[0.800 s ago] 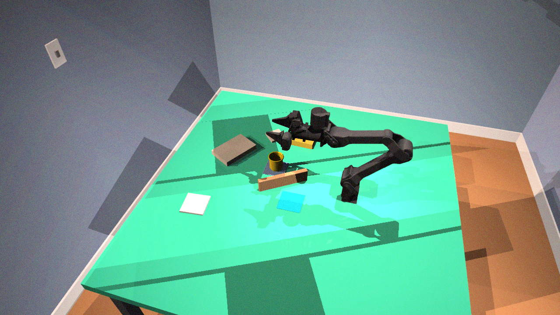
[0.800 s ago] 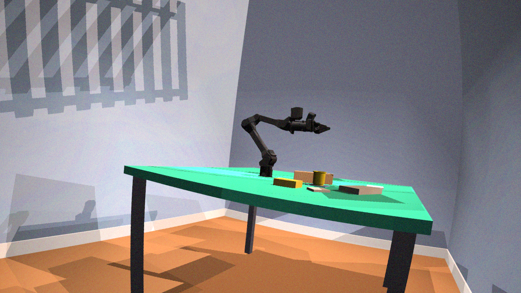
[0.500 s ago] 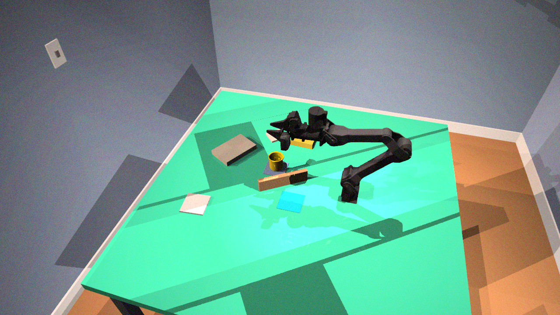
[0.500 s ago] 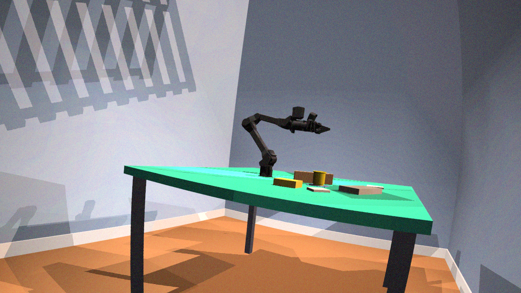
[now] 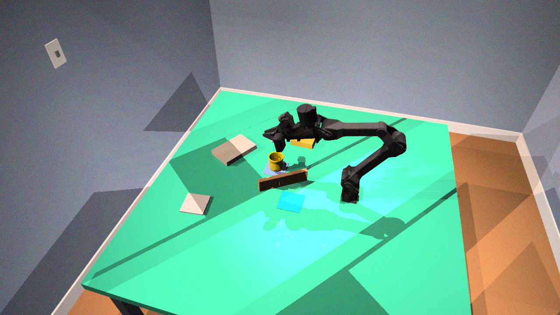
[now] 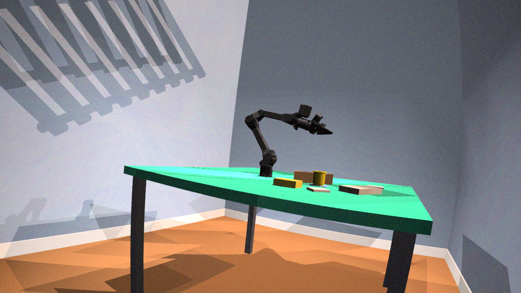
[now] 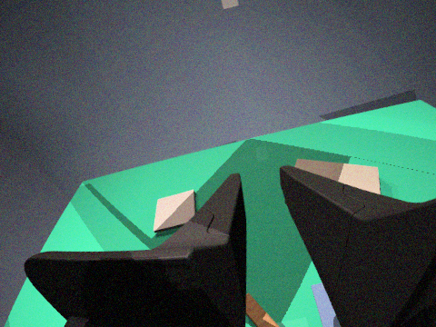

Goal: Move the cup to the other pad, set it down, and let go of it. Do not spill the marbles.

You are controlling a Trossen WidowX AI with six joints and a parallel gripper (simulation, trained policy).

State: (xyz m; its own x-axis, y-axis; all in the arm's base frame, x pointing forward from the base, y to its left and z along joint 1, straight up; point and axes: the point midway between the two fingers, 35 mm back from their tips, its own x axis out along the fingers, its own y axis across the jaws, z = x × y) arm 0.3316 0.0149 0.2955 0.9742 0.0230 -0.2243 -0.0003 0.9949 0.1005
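The yellow cup (image 5: 276, 162) (image 6: 319, 178) stands upright on the lavender-blue pad (image 5: 267, 171) (image 7: 320, 297). Its inside is dark, and I cannot make out the marbles. The other pad (image 5: 291, 202), cyan, lies bare on the near side of a brown wall-like block. My gripper (image 5: 272, 141) (image 6: 331, 133) (image 7: 260, 179) is high above the table, above and a little behind the cup in the top view. Its fingers stand apart by a narrow gap with nothing between them. The cup does not show in the wrist view.
The brown block (image 5: 281, 180) (image 6: 303, 177) (image 7: 257, 311) stands between the two pads. A yellow block (image 5: 303, 143) (image 6: 287, 182) lies behind the cup. A thick beige block (image 5: 235, 149) (image 6: 358, 189) (image 7: 361, 176) and a thin pale tile (image 5: 195, 204) (image 7: 174, 211) lie to the left in the top view.
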